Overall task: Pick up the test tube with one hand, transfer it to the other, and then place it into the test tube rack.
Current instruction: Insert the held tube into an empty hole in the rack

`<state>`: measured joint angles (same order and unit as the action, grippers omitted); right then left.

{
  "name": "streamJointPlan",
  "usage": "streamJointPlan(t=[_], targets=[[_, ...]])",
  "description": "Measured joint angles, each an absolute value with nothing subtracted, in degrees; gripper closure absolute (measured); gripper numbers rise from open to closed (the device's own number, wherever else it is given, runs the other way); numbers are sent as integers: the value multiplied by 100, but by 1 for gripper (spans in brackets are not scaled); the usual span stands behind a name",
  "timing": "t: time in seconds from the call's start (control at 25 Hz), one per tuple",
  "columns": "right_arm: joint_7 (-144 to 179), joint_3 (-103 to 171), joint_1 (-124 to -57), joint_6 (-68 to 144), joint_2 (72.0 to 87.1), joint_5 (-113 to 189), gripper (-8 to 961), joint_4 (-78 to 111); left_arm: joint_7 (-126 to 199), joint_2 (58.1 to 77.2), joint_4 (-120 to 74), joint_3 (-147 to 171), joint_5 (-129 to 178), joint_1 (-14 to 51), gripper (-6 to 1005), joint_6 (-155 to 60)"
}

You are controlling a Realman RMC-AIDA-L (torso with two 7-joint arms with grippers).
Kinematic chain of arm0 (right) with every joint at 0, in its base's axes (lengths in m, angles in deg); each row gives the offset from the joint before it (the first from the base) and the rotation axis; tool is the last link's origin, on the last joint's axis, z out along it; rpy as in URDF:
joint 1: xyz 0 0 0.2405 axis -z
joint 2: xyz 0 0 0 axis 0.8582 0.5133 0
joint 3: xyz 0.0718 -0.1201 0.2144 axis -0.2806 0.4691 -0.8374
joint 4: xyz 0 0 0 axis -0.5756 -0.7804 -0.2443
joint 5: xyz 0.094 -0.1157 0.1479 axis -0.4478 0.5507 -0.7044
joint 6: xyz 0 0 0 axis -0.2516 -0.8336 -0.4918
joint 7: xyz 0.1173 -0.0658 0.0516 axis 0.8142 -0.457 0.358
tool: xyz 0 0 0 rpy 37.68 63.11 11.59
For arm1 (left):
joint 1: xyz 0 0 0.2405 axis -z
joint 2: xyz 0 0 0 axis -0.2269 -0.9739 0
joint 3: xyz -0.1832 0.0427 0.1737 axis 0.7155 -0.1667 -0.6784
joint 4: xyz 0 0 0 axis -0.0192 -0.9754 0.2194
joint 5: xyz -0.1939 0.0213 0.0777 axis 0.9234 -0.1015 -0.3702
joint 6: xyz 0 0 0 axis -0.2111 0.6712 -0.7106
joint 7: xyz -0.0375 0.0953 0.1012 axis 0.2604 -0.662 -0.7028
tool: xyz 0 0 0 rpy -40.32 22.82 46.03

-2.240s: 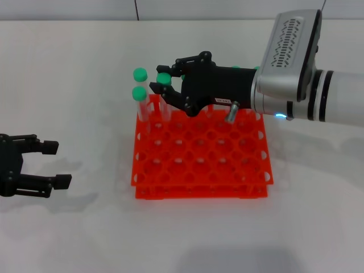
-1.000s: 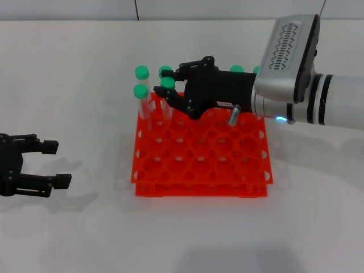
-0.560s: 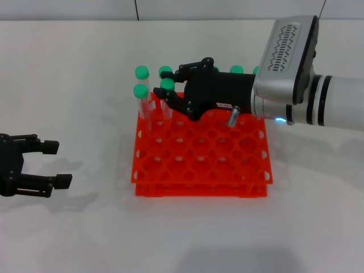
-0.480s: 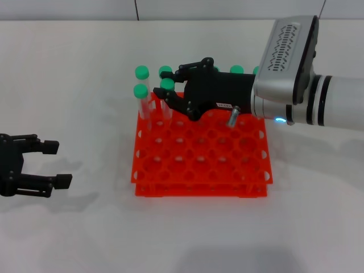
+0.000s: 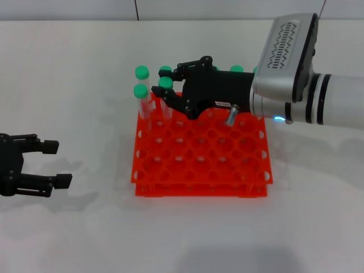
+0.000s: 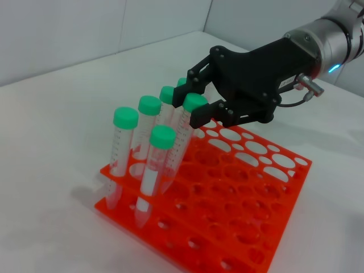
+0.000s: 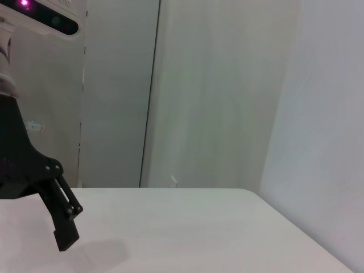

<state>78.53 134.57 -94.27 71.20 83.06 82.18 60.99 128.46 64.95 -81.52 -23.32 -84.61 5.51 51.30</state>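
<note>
The right gripper (image 5: pixel 168 92) reaches over the orange test tube rack (image 5: pixel 201 156), its fingers closed around a green-capped test tube (image 6: pixel 187 124) standing in a back hole, while the left gripper (image 5: pixel 56 164) waits open above the table (image 5: pixel 85 62).

Right arm: black two-finger linkage gripper with small white printed label (image 5: pixel 176 85); visible pivot pins on finger links; matte black housing. Short silver metal connector stub (image 5: pixel 231 115) projecting from housing, thin black cable attached. Silver-white wrist block (image 5: pixel 287 54), rounded corners, rows of dark vent slots on upper face. Small blue indicator light (image 5: pixel 278 119) on silver cuff. White cylindrical forearm (image 5: pixel 341 102), black ring bands.

Left arm: black unlabelled two-finger gripper (image 5: pixel 54 164); blocky rectangular fingertips; exposed link bars, small screws.
</note>
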Motion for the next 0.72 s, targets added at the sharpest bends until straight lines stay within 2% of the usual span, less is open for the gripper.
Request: streamJointPlan(t=[0.72], targets=[[8221, 13440, -9573, 7120, 8277, 8253, 683, 6068, 12840, 6495, -8152, -2331, -8461, 521, 111, 5130]])
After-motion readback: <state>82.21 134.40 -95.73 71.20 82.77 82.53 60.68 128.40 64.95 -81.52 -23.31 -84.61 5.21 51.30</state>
